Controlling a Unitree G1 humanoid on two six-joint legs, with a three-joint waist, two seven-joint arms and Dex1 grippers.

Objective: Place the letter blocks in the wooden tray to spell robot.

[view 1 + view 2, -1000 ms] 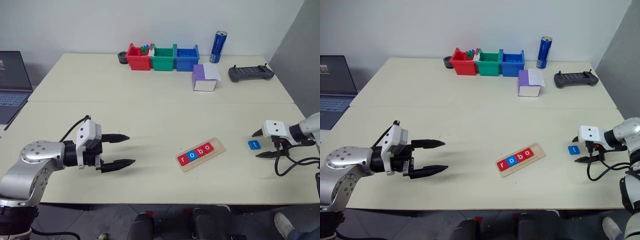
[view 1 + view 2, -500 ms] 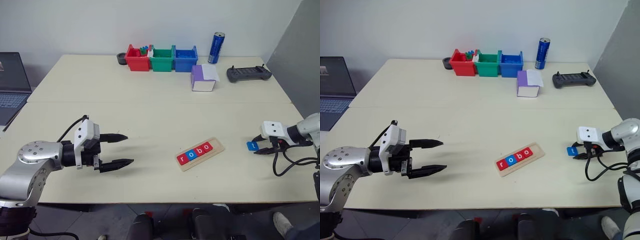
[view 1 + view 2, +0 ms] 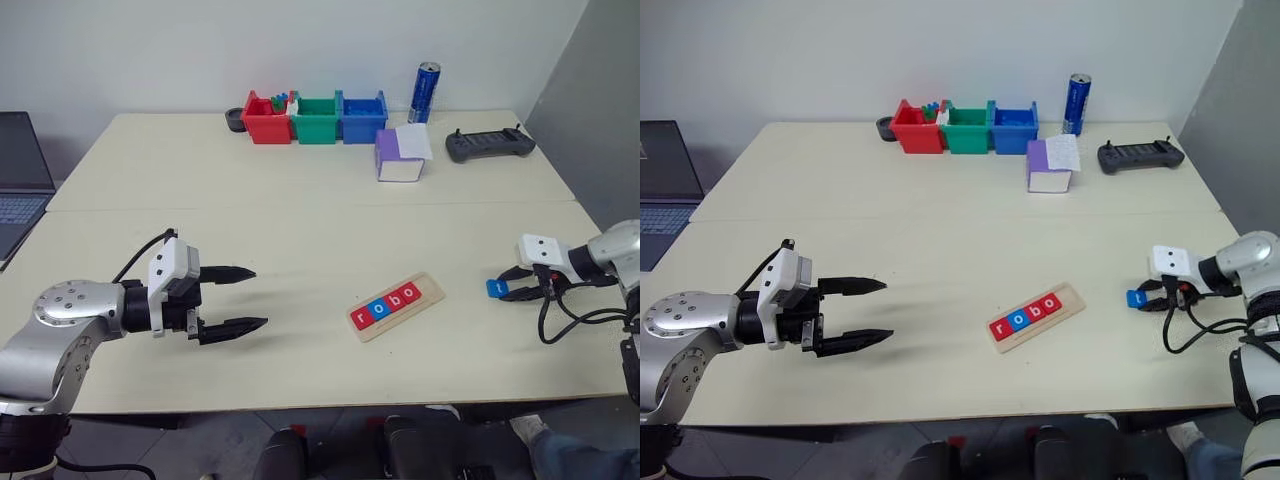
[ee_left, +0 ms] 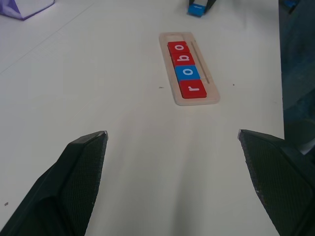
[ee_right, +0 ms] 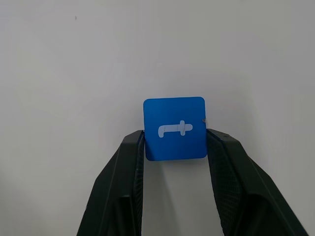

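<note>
The wooden tray (image 3: 432,291) lies slantwise on the table right of centre. Four letter blocks sit in it in a row: red r (image 4: 192,89), blue o (image 4: 187,73), red b (image 4: 182,59), red o (image 4: 177,48). The tray's right end is bare. To the right of the tray, my right gripper (image 3: 503,286) is shut on a blue t block (image 5: 174,129), pinched by two opposite edges. I cannot tell whether that block is off the surface. My left gripper (image 3: 260,297) hovers open and empty over the left part of the table, pointing toward the tray.
Along the far edge stand red (image 3: 264,116), green (image 3: 316,115) and blue (image 3: 363,114) bins, a blue can (image 3: 426,79) and a black controller (image 3: 489,145). A purple-and-white box (image 3: 401,155) sits in front of them. A laptop (image 3: 18,180) is at the far left.
My right gripper's fingers, open on either side of the blue t block a second ago, have closed onto it. The left gripper has not moved. The camera view has shifted slightly.
</note>
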